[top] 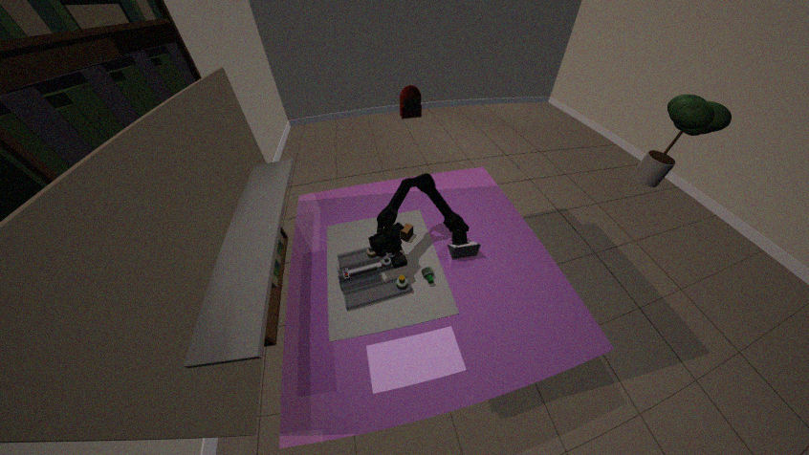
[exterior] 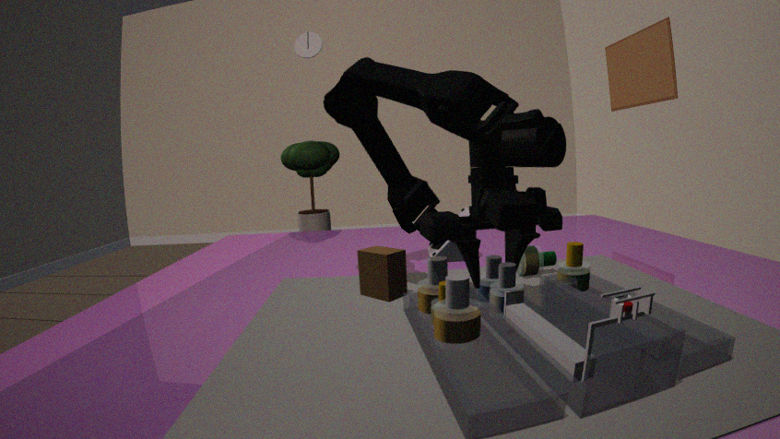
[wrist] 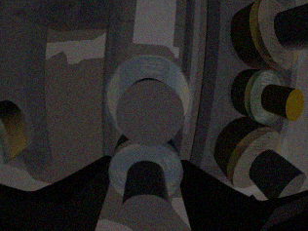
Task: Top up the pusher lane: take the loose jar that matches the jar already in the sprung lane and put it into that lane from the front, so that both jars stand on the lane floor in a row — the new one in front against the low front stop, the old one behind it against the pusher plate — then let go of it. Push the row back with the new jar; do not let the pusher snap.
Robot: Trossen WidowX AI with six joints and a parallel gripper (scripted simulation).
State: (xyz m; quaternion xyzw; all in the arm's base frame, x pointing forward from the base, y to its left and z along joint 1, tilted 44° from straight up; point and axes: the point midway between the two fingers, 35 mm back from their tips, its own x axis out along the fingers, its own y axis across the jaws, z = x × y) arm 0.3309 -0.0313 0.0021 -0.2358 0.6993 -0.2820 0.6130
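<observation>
The part-open jaws grip the new grey-capped jar (exterior: 492, 267) (wrist: 146, 170) at the sprung lane's front, behind it the matching old jar (exterior: 506, 289) (wrist: 147, 103), presumably so the row resists the pusher.

In the top view, your arm (top: 386, 240) (exterior: 453, 98) covers the held jar, which you can't pick out there. From the exterior, the lower part of your held jar (exterior: 492, 266) (wrist: 146, 170) is hidden behind the old jar (exterior: 506, 291) (wrist: 150, 113), and the small yellow-capped jar (exterior: 442, 290) (wrist: 268, 98) sits mostly behind a grey-capped one (exterior: 456, 314). Your wrist view cuts off another jar (wrist: 13, 133) at its left edge; darkness blurs where your jaws meet the glass.
</observation>
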